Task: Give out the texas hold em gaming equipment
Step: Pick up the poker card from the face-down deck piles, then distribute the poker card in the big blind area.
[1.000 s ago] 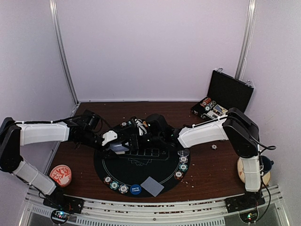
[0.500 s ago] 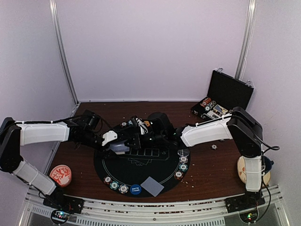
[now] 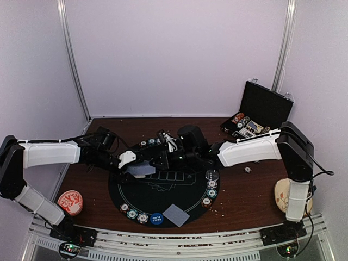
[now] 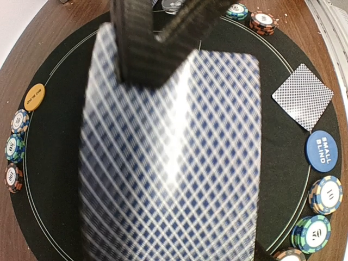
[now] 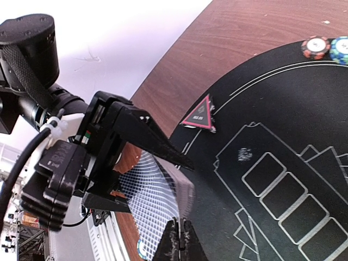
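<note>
Left gripper (image 4: 144, 65) clamps the blurred cards (image 4: 174, 163), lower finger hidden, long axis along its fingers. Right gripper (image 5: 179, 238) is closed at their edge.

In the left wrist view the grey-blue lattice-backed playing cards (image 4: 174, 163) are smeared with blur, run off the bottom edge and cover the middle of the round black felt mat (image 4: 54, 174). The right gripper's dark fingers (image 4: 133, 49) are cut off at the top. Of the right gripper (image 5: 178, 239) we see the closed tips at the bottom of its own view, and from above we cannot read the small striped poker chips (image 3: 211, 187) on the mat's right rim.
</note>
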### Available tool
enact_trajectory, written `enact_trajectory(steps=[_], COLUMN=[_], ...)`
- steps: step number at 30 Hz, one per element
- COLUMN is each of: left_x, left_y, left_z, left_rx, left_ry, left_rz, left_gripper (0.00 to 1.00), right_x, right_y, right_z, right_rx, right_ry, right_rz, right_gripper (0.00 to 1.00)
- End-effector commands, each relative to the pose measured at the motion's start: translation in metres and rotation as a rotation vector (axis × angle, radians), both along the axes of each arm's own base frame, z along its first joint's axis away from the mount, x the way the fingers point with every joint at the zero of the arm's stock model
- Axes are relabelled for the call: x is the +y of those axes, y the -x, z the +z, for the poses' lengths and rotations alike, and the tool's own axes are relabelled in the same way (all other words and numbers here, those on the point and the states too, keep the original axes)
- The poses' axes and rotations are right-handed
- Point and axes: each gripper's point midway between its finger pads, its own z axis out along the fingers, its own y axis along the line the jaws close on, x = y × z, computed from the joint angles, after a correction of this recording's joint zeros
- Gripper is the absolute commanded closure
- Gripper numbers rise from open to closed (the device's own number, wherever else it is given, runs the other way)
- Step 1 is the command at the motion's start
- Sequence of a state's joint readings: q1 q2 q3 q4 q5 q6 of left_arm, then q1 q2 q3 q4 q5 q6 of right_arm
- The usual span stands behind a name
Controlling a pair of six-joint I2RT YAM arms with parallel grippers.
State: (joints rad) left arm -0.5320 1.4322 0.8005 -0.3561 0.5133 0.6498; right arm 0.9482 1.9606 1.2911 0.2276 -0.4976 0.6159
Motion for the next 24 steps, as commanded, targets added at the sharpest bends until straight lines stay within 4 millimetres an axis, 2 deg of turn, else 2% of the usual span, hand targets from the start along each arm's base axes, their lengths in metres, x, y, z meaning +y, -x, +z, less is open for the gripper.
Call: enact_trajectory(steps=[1,8,12,15,20,24], left_x=[-0.005,-0.004,-0.004,-0.004,-0.004,-0.004], left_y=[-0.002,-0.003,-0.004,-0.004,-0.004,-0.004], left_z=[0.005,0.004,0.004,0.005,0.004,0.005], left_rx=[-0.021,-0.025,-0.023,-0.027,-0.025,-0.025], left_ry=[0.023,0.017,0.017,0.018,0.016,0.017], left_rz=[-0.019,-0.013,-0.011,-0.012,-0.011,-0.011], left_gripper=[0.88,0.88,0.88,0.88,0.88,0.88], right_x=[-0.021,-0.050,-0.074,-0.096,-0.132,-0.151], right_y=[-0.019,-0.037,-0.057,-0.076,-0.108,-0.130], right_z=[0.016,0.025,0.027,0.021,-0.002,-0.022], right_rx=[-0.048,-0.056,-0.061,-0.039,-0.010,-0.006], right_ry=[-0.002,-0.020,-0.017,-0.007,0.063,0.143], right_rz=[-0.072,-0.143,-0.229,-0.336,-0.547,-0.704], right_gripper=[1.00,1.00,1.00,1.00,1.00,1.00])
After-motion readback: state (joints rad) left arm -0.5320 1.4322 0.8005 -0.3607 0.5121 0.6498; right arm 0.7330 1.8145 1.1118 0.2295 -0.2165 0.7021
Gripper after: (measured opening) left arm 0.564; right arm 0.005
